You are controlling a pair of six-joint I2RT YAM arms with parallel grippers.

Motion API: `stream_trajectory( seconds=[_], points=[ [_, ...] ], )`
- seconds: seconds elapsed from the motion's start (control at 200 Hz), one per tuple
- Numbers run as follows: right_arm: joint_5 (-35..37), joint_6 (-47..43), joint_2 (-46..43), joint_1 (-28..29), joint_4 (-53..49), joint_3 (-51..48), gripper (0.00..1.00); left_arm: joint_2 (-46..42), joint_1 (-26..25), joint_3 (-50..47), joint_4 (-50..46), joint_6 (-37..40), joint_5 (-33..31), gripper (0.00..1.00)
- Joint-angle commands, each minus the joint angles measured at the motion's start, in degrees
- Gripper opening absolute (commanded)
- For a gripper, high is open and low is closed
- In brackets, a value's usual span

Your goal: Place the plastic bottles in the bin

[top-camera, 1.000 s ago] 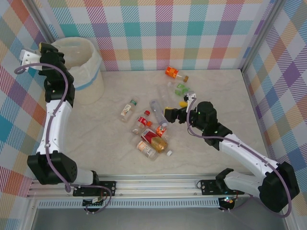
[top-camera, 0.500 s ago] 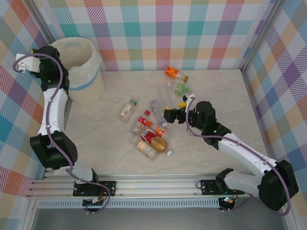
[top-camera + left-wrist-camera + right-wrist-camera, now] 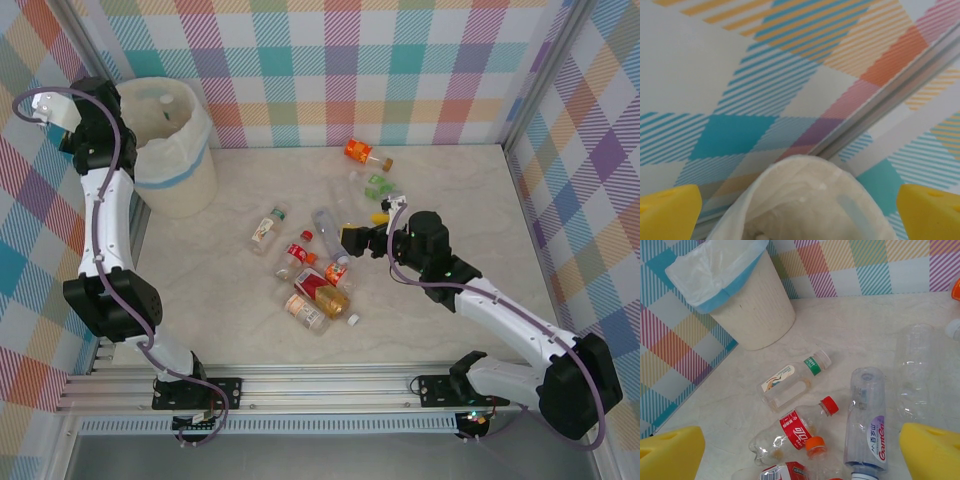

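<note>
- left gripper (image 3: 800,212) fingers spread wide, empty, above bin (image 3: 180,185) mouth, facing plaid wall (image 3: 715,60)
- right gripper (image 3: 800,455) fingers spread wide, empty, high over crowded plastic bottles (image 3: 867,420)

The bin (image 3: 172,150) stands in the far left corner of the tabletop (image 3: 480,220). The plastic bottles (image 3: 315,285) lie clustered at the middle, with a stray bottle (image 3: 268,228) to their left, on the bin's side. The far bottles (image 3: 367,153) lie behind them, toward the far edge. The right gripper (image 3: 352,240) is at the cluster's right, and the left gripper (image 3: 800,210) is at the bin's left.
</note>
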Motion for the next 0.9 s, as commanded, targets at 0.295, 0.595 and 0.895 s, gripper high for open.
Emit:
stream_trajectory(
  seconds=[0.295, 0.595, 0.895],
  points=[
    [-6.5, -0.1, 8.3, 0.5, -1.1, 4.6, 1.0, -7.5, -8.8, -6.2, -9.0, 6.9, 15.3, 1.0],
    [-8.1, -4.3, 8.5, 2.1, -14.5, 1.8, 0.97, -16.2, -14.9, -21.8, -5.1, 5.9, 20.6, 1.0],
    [-11.8, -8.0, 2.3, 6.7, -25.9, -6.4, 0.84, -24.1, -21.3, -33.1, -1.3, 6.5, 19.8, 1.0]
  ],
)
